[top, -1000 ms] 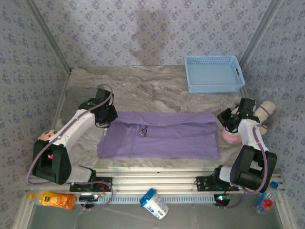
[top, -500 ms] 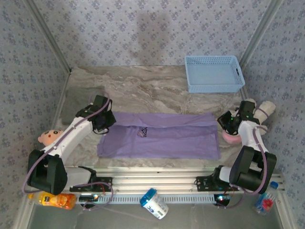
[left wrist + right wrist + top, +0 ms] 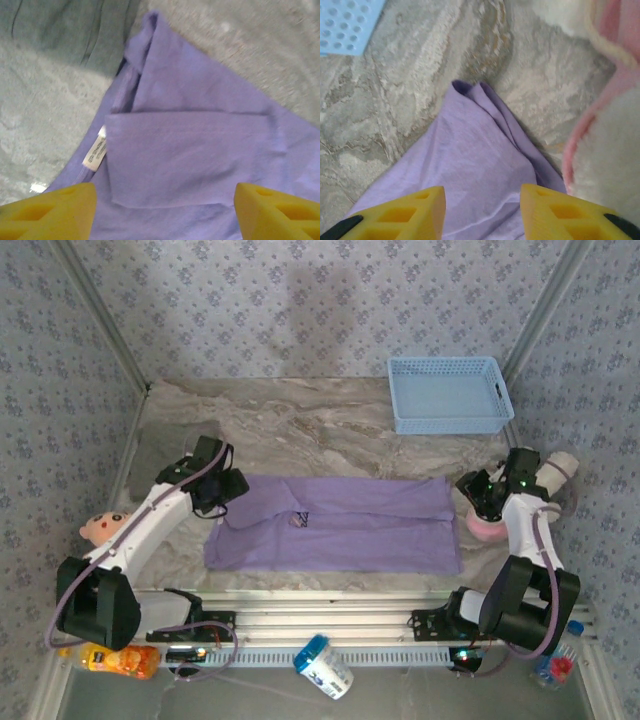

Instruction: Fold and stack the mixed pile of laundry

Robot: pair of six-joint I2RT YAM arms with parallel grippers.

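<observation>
Soft lavender-purple T-shirt (image 3: 340,525) lies flat mid-desk as a long L-to-R rectangle, its far long edge folded over toward the near side, w/ small dark-and-orange chest lettering (image 3: 298,518) showing left of centre. It rests on the grey marble-pattern desk (image 3: 330,430), closer to the near edge than to the far wall. White L arm (image 3: 150,520) reaches in to the shirt's far-left corner; white R arm (image 3: 525,530) reaches to the far-right corner. Light blue lattice plastic basket (image 3: 450,395) sits at the far right of the desk, well apart from the shirt. Pink-and-white plush toy (image 3: 485,525) sits just beside the shirt's right end, by the R arm. In the left wrist view the yellow L fingers (image 3: 50,210) are spread wide over the shirt, nothing btwn them; a folded flap lies over the body of the shirt and a small white neck label (image 3: 95,152) shows at the collar edge. In the right wrist view the yellow R fingers (image 3: 395,215) stand apart over the shirt's rumpled corner, not pinching it, plush toy close on the right.
</observation>
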